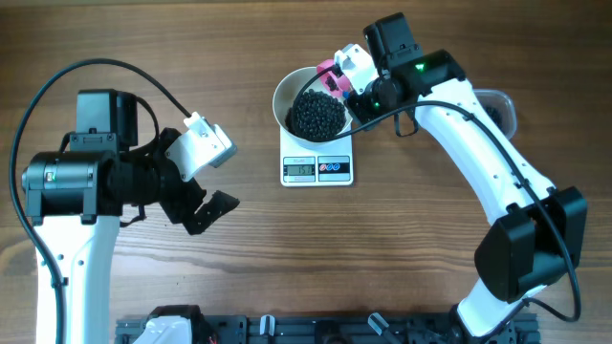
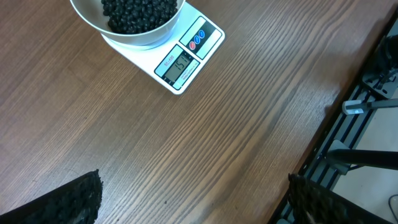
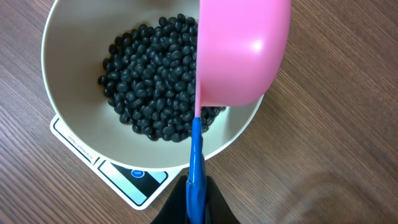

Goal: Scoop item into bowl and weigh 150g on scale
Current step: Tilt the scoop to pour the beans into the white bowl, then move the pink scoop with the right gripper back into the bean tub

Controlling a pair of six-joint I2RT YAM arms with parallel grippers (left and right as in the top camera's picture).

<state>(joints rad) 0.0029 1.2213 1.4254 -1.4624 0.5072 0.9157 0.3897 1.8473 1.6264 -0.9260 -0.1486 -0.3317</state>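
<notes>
Surface: brown wood-grain table (image 1: pixel 249 258), seen from above, with a dark equipment rail (image 1: pixel 316 330) along the bottom edge of the frame. Scale (image 1: pixel 317 169): small, white, rectangular, upper centre of the overhead view; its grey display and three buttons, one red and two blue, face the bottom edge, and the digits are too small to read with certainty. Bowl (image 1: pixel 283 96): round, plain white, standing upright on the scale and covering most of its platform. Item (image 1: pixel 316 113): a dark heap of small round black beans lying inside the bowl, filling its bottom and leaving the upper wall bare. Scoop (image 1: pixel 328 69): pink cup with a blue handle (image 3: pixel 196 162), held over the upper right rim of the bowl; in the right wrist view the cup is turned on its side, rounded back toward the camera, its rim seen edge-on above the beans. Right gripper (image 3: pixel 198 199): fingers closed tight on the blue handle, at the bottom centre of its own view. Left gripper (image 1: pixel 206 203): left of centre in the overhead view, well apart from the scale, fingers spread wide and holding nothing, bare table between them. Clear plastic tub (image 1: pixel 499 105): upper right, largely hidden behind the right arm; contents cannot be told.
</notes>
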